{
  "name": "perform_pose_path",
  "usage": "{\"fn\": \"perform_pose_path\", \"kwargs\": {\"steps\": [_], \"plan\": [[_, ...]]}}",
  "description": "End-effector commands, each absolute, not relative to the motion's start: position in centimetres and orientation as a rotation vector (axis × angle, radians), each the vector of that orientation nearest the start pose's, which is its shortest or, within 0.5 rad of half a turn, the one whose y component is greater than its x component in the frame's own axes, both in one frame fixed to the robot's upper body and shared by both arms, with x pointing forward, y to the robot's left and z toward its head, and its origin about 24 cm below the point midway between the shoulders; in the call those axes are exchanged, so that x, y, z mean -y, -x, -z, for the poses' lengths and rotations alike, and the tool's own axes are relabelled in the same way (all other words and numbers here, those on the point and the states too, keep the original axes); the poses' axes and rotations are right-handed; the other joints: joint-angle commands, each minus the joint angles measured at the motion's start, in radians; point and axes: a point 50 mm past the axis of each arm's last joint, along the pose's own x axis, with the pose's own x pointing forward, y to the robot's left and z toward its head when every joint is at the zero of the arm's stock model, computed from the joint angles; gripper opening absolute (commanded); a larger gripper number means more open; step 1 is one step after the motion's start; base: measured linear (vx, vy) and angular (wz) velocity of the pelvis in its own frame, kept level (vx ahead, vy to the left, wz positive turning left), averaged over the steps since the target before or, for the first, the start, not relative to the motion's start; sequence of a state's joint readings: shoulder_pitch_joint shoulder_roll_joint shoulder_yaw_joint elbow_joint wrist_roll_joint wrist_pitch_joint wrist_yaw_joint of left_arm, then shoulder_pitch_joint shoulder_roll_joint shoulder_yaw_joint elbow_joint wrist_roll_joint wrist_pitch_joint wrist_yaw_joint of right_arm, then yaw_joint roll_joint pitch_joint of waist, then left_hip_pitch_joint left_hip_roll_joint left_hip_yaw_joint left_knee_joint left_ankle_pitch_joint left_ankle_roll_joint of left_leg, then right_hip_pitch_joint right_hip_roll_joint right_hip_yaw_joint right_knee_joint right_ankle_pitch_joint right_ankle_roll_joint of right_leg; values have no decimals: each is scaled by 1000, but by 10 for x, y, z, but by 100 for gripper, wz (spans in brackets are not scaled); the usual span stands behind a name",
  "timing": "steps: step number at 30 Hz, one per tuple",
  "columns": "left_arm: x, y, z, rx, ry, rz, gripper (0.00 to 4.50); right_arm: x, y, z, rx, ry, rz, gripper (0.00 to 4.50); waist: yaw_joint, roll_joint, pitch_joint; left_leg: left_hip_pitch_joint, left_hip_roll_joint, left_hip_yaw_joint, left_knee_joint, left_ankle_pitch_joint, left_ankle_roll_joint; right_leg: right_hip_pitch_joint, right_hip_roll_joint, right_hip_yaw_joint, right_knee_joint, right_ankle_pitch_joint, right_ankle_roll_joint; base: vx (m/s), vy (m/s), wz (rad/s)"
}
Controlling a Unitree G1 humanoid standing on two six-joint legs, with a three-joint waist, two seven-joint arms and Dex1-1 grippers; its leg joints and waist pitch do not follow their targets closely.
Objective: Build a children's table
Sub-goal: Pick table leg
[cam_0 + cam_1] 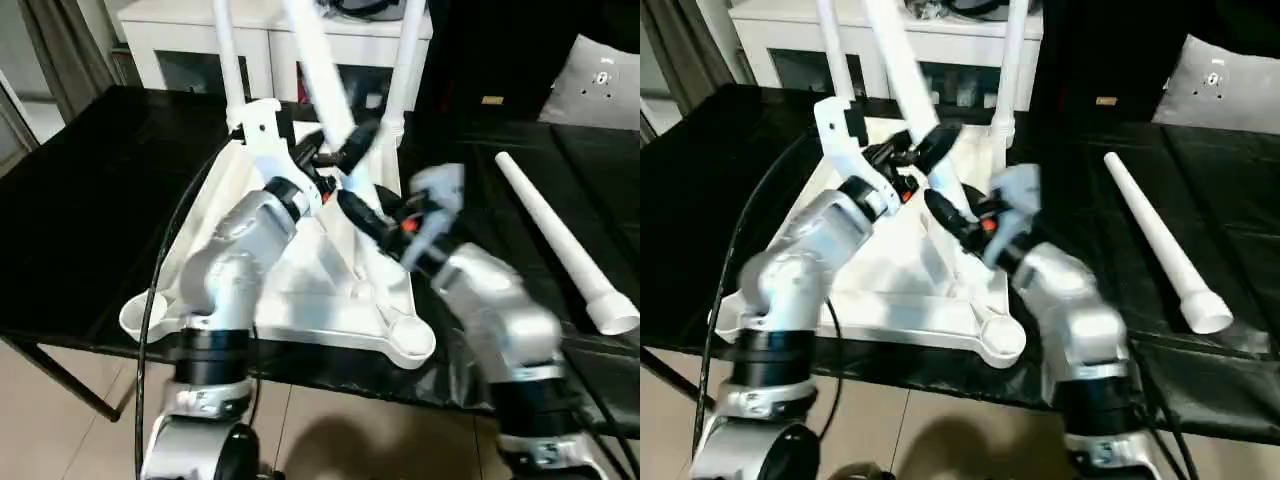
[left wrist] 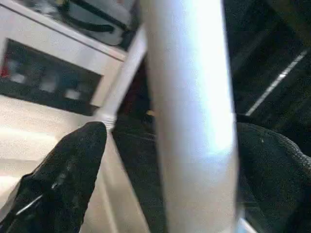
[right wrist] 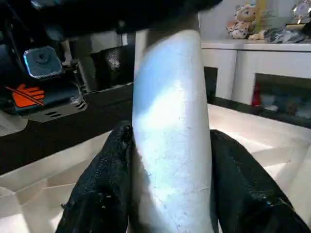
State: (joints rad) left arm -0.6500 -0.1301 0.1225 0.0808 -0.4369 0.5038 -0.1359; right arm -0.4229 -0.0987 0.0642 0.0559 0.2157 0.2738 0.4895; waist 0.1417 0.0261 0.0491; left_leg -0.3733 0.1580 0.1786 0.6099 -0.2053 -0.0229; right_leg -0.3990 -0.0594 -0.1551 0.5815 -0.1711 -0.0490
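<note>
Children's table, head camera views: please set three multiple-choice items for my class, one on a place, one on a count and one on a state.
1. Where does the loose leg lie?
A. On the black work table, to the robot's right of the white top
B. On the floor
C. On top of the cabinet

2. How many upright legs stand in the top's far corner sockets?
A. None
B. Two
C. Four

3. What is the state of the right end effector?
A. Open and empty
B. Holding a screwdriver
C. Shut on the tilted leg

Answers:
1 A, since the leg lies flat on the black cover beside the top.
2 B, since two white tubes rise from the far corners.
3 C, since the right wrist view shows both black fingers pressed against the white tube.
</note>
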Motion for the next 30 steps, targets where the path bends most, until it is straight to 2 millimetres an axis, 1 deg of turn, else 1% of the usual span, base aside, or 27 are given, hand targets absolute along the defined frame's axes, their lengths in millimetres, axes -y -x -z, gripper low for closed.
{"fn": "perform_pose_path", "kwargs": {"steps": [1, 2, 4, 6, 7, 8, 13, 14, 16, 17, 21, 22, 24, 26, 28, 30], "plan": [[-58, -340, -174, 47, 505, 485, 413, 90, -315, -125, 115, -15, -689, 183, -2, -13, -80, 7, 89, -44, -58, -10, 85, 64, -120, 82, -62, -166, -28, 0, 0, 0], [-57, -340, -173, 47, 498, 479, 413, 89, -316, -124, 122, -3, -680, 183, -2, -13, -81, 7, 90, -43, -57, -5, 93, 65, -122, 83, -60, -149, -48, 0, 0, 0], [-54, -340, -173, 55, 484, 481, 413, 88, -318, -122, 140, 15, -659, 183, -3, -13, -78, 6, 90, -42, -57, -7, 99, 64, -123, 84, -60, -147, -65, 0, 0, 0], [-52, -339, -173, 56, 482, 489, 413, 88, -319, -122, 147, 14, -654, 183, -2, -11, -78, 8, 91, -41, -58, -15, 100, 65, -124, 85, -61, -156, -74, 0, 0, 0], [-50, -339, -173, 54, 483, 499, 413, 87, -319, -121, 151, 14, -655, 183, -2, -11, -76, 8, 92, -41, -59, -25, 99, 66, -124, 85, -63, -168, -75, 0, 0, 0], [-48, -338, -173, 53, 483, 506, 413, 87, -319, -121, 153, 16, -657, 183, -2, -9, -76, 8, 92, -41, -60, -35, 96, 66, -123, 85, -64, -179, -73, 0, 0, 0], [-47, -337, -173, 53, 484, 514, 413, 86, -319, -120, 158, 24, -655, 183, -3, -12, -75, 9, 91, -41, -60, -44, 94, 67, -123, 86, -66, -187, -69, 0, 0, 0], [-47, -337, -173, 53, 483, 515, 413, 86, -319, -120, 161, 25, -655, 183, -3, -9, -76, 10, 91, -41, -60, -45, 93, 66, -123, 85, -66, -189, -69, 0, 0, 0], [-46, -337, -173, 54, 482, 516, 406, 86, -320, -120, 164, 27, -655, 183, -4, -10, -76, 10, 91, -40, -60, -51, 91, 66, -123, 85, -67, -194, -69, 0, 0, 0], [-46, -338, -173, 54, 481, 517, 375, 86, -320, -119, 165, 27, -656, 183, -4, -11, -76, 9, 91, -41, -60, -50, 91, 67, -123, 85, -67, -191, -71, 0, 0, 0], [-46, -337, -172, 53, 479, 519, 358, 85, -320, -119, 169, 28, -659, 183, -4, -10, -77, 9, 93, -42, -59, -42, 95, 66, -123, 86, -63, -173, -76, 0, 0, 0], [-46, -337, -172, 53, 479, 520, 329, 85, -320, -119, 170, 28, -660, 183, -4, -10, -77, 9, 92, -41, -59, -41, 97, 66, -123, 86, -62, -168, -78, 0, 0, 0], [-46, -337, -172, 53, 480, 521, 324, 85, -320, -119, 171, 28, -663, 183, -4, -12, -77, 9, 93, -41, -59, -39, 99, 67, -123, 86, -61, -165, -81, 0, 0, 0], [-46, -337, -172, 52, 480, 521, 322, 85, -320, -119, 172, 28, -664, 183, -4, -11, -77, 10, 92, -41, -59, -39, 100, 66, -123, 86, -62, -168, -83, 0, 0, 0], [-46, -337, -172, 50, 481, 524, 291, 85, -320, -119, 173, 29, -666, 183, -4, -11, -77, 9, 92, -41, -59, -38, 100, 67, -123, 86, -62, -169, -81, 0, 0, 0], [-45, -337, -172, 48, 482, 528, 284, 85, -321, -119, 173, 30, -666, 183, -4, -12, -76, 8, 91, -40, -59, -42, 100, 67, -123, 86, -63, -176, -78, 0, 0, 0]]}}
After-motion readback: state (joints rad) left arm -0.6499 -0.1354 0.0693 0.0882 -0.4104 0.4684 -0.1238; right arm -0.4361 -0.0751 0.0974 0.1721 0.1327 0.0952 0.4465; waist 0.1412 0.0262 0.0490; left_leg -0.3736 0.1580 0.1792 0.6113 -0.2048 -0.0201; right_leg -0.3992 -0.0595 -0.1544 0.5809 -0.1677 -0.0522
